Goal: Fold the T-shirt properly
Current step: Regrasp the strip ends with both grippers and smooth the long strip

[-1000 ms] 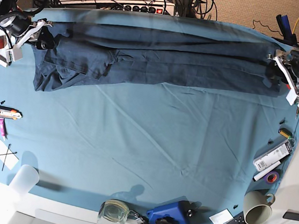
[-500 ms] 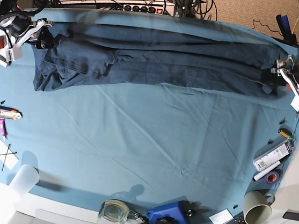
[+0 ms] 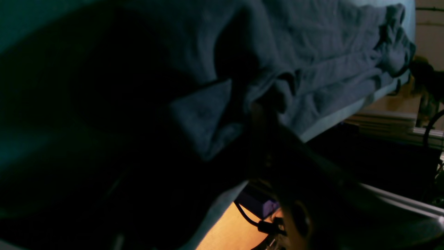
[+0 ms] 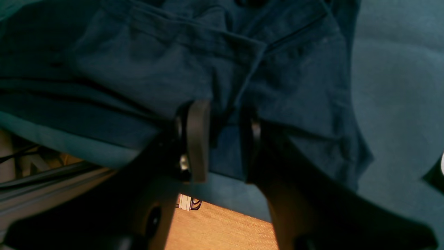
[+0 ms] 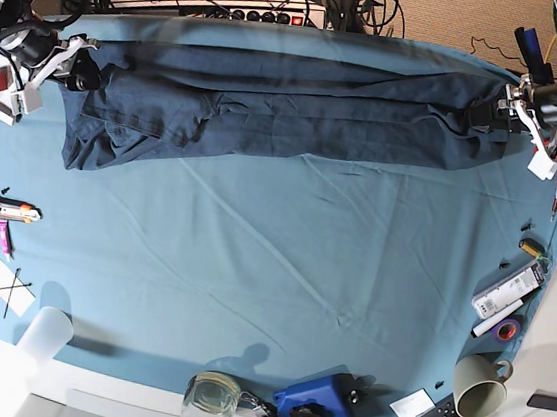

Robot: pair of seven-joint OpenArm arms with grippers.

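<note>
Item one: your dark navy-blue short-sleeved cotton T-shirt (image 5: 270,107) lay stretched in a long, narrow, creased band along the far edge of the surface (image 5: 282,269), which was covered with a lighter teal tablecloth (image 5: 286,230). One end of the T-shirt was bunched and hung wider toward the near side.

Item two: your right tool (image 4: 222,139) stood at that bunched end of the T-shirt. In the right wrist view its two dark fingers (image 4: 197,139) straddled a fold of navy cloth at the edge of the surface, part open, not clenched on the T-shirt.

Item three: your left tool (image 5: 501,108) stood at the opposite end of the T-shirt, its dark tips touching the cloth there. The left wrist view was too dark to separate finger from fabric, but the tool was closing on the cloth.

Item four, sundries, all well apart from the T-shirt on the near side of it: a clear glass jar (image 5: 209,402); just beside it a blue plastic device (image 5: 317,402); a beige ceramic mug (image 5: 479,387); a translucent plastic cup (image 5: 45,333); a white paper marked with a black cross (image 5: 5,283); an orange and grey utility knife (image 5: 4,205); a small roll of purple tape (image 5: 507,329).
</note>
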